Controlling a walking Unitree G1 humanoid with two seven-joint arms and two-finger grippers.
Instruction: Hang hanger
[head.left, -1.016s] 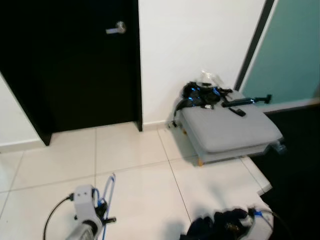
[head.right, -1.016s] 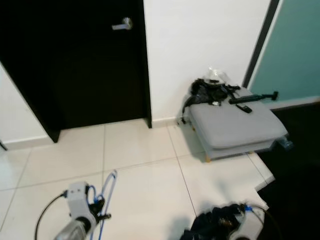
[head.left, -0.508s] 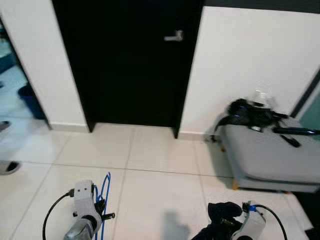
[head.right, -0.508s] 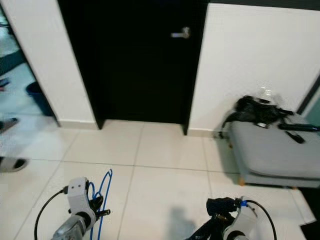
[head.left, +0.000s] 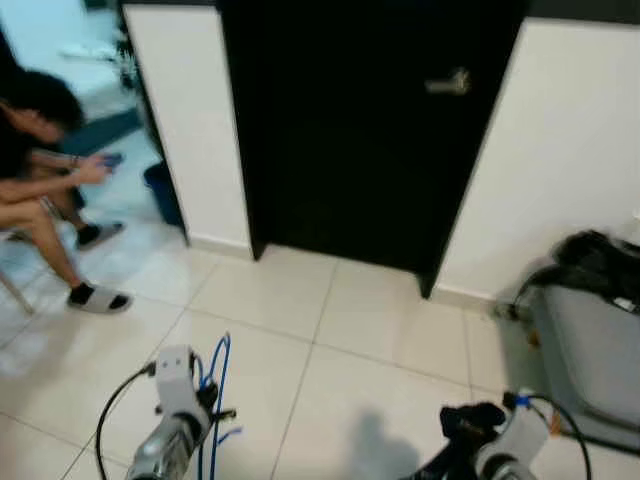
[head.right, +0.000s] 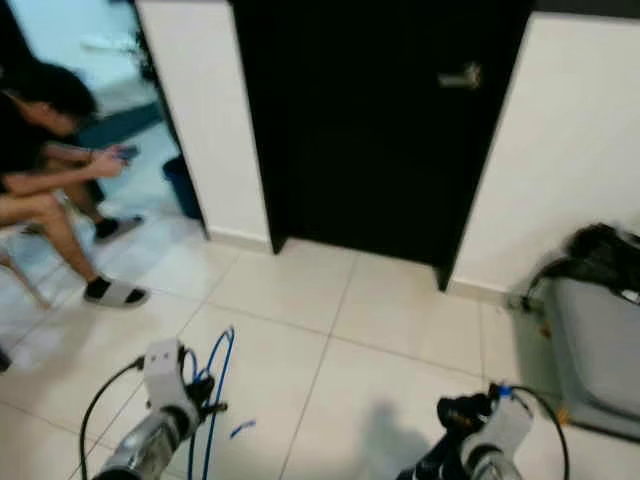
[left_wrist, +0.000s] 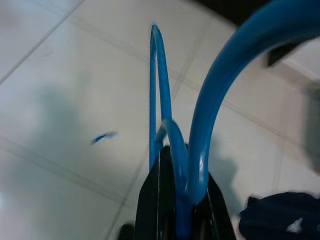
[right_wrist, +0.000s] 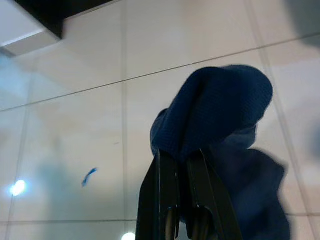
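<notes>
A blue wire hanger (head.left: 215, 395) stands up from my left gripper (left_wrist: 175, 200), which is shut on it low at the left of the head views; its hook and frame (left_wrist: 160, 95) rise past the black fingers. My right gripper (right_wrist: 182, 180) is shut on a dark navy garment (right_wrist: 220, 115), seen bunched at the bottom right (head.left: 470, 425). Both arms are held low over the pale tiled floor (head.left: 380, 350).
A black door (head.left: 370, 130) with a silver handle (head.left: 447, 83) stands ahead between white walls. A person (head.left: 45, 170) sits at the left, feet on the floor. A grey seat (head.left: 595, 350) with dark bags on it is at the right edge.
The camera has turned to the left: the door and grey seat slid right, and the seated person came into view. Both grippers keep their hold.
</notes>
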